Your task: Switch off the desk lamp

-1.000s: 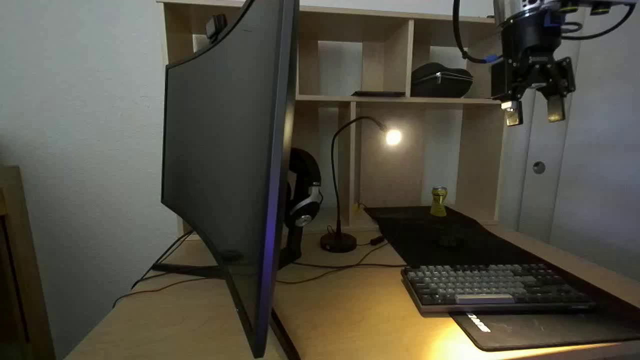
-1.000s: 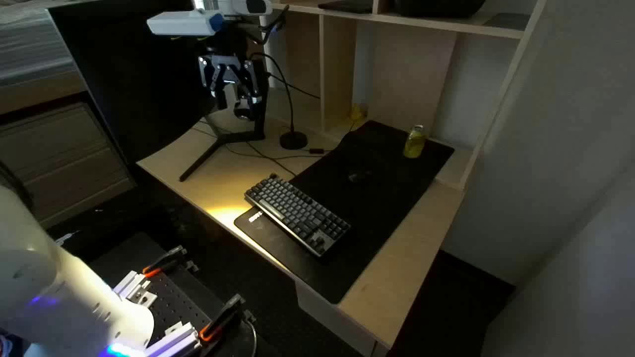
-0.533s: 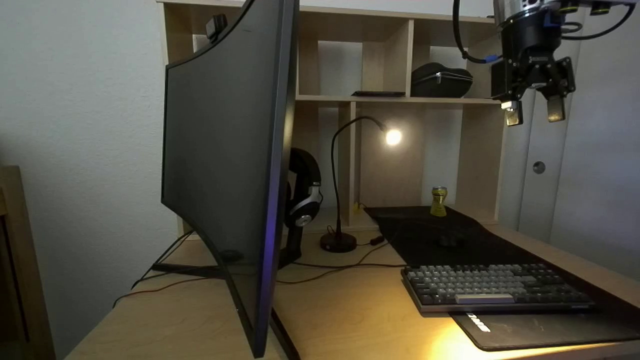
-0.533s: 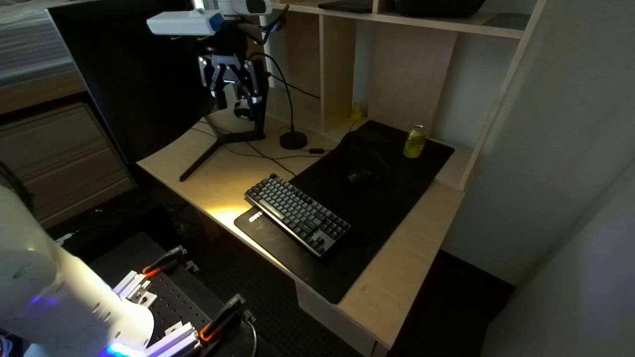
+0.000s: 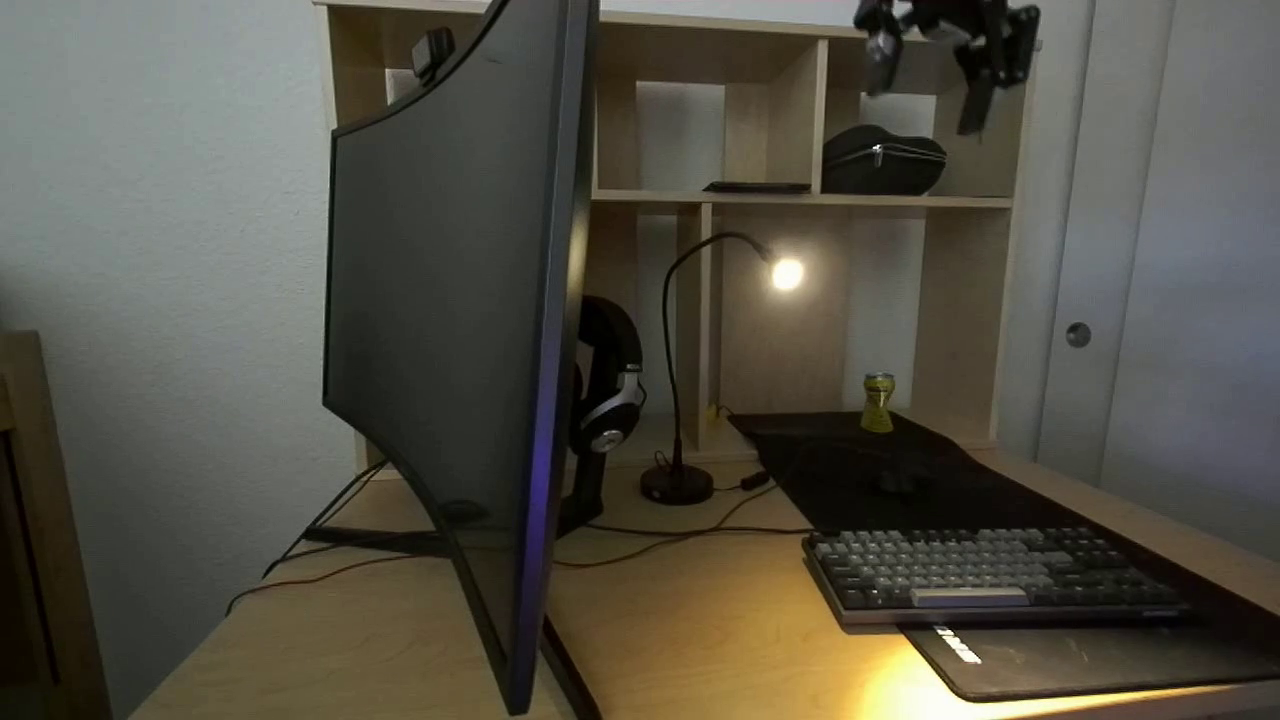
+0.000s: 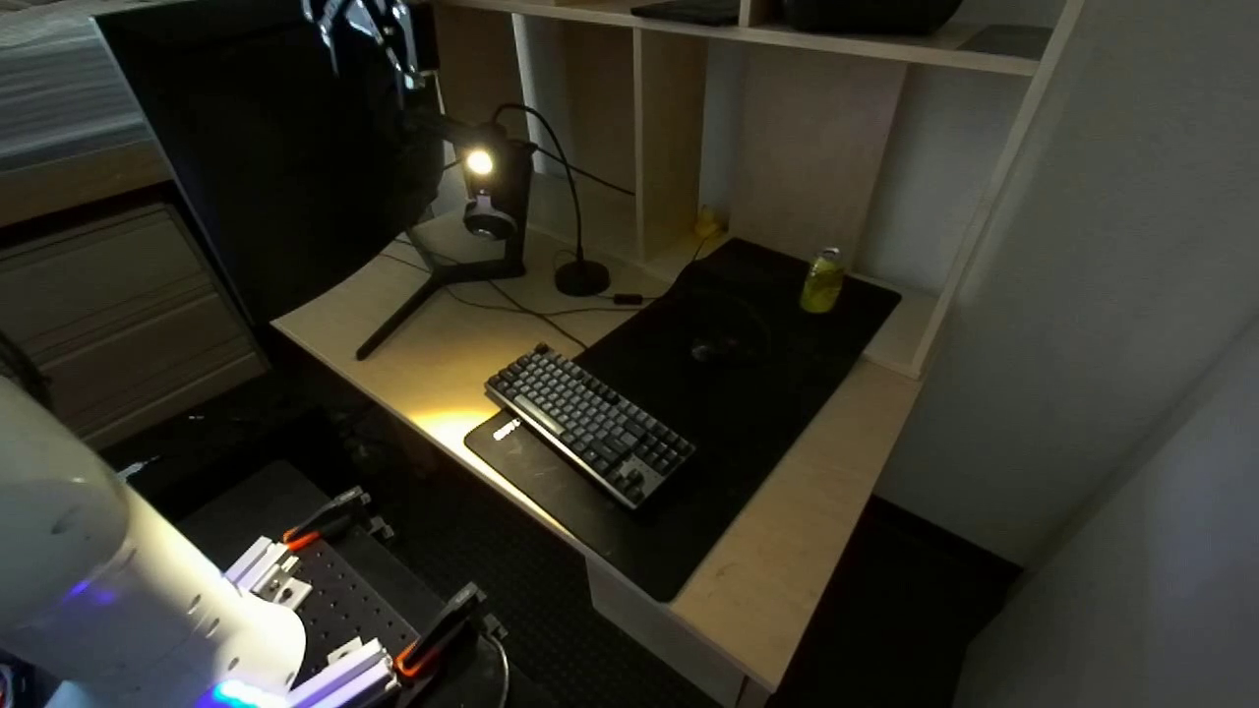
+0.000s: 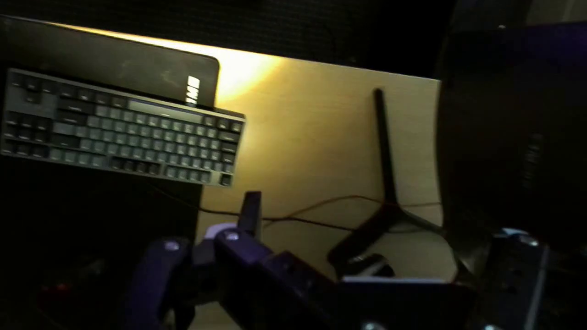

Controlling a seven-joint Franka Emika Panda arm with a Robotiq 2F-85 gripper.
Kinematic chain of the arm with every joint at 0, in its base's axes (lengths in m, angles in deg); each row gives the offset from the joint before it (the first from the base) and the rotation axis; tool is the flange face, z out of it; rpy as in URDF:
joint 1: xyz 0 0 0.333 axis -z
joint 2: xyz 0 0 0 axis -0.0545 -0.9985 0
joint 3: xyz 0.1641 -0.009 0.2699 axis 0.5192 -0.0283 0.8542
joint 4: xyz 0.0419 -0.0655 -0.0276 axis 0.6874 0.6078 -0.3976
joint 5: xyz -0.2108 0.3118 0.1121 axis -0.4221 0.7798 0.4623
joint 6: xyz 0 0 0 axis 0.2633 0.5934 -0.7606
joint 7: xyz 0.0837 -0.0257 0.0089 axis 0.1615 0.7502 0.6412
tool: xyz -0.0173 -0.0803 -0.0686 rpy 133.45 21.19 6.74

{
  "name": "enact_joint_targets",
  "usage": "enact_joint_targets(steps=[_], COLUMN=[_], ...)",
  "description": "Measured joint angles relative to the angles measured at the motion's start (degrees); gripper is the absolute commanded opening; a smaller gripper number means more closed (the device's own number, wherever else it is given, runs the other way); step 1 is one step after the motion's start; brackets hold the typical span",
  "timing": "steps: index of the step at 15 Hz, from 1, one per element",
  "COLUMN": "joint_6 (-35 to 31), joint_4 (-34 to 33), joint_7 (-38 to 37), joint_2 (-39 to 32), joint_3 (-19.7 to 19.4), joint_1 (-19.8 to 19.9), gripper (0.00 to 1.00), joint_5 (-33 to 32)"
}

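One lamp [image 5: 670,360] stands upright on the worktop [image 5: 700,630], lit: its small head [image 5: 787,273] glows in both exterior views. Its round base [image 5: 677,485] sits between the headphones [image 5: 610,400] and the mat [image 5: 850,490]. Both fingers [image 5: 977,108] of the hand [image 5: 926,105] stand well apart; the hand hangs high above the worktop, well clear of the lamp. In an exterior view it shows in front of the shelf unit [image 5: 915,201], above a black case [image 5: 885,165]; it is a little blurred, and its depth I cannot tell. The monitor [image 5: 450,330] is upright on a forked stand [image 6: 482,270], the headphones just beside it. A keyboard [image 5: 985,580] lies on the mat, one end reaching past the mat's edge, and a patch of warm light [image 7: 247,71] falls on the worktop near that end. Farther back on the mat stands a yellow can [image 5: 877,403].
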Motion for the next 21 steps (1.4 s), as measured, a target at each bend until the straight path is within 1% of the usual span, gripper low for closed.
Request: enact_joint_targets(steps=[1,3,9,11,14,19,21], joint_6=[1.1,2.7,2.9,5.0,5.7,5.7,6.1], joint_4=[-3.0,-6.7,-7.2,-8.7,-13.9,-26.8,-30.0], joint_7=[-1.4,-2.6,-3.0,-5.3,-8.6,-14.4,-14.8], joint_2=[-0.1,-0.1,-1.1,-2.9,-11.0,-27.3,-30.5], joint_3=[0.0,-0.1,-0.5,-0.7,-2.6,-6.2,-6.5], joint_1=[-0.4,-0.5,-0.5,-0.3,0.9,5.6,6.4], gripper=[1.0,1.0,1.0,1.0,1.0,1.0,1.0], joint_5=[3.3,6.0,6.4,7.0,11.1,17.6,18.3])
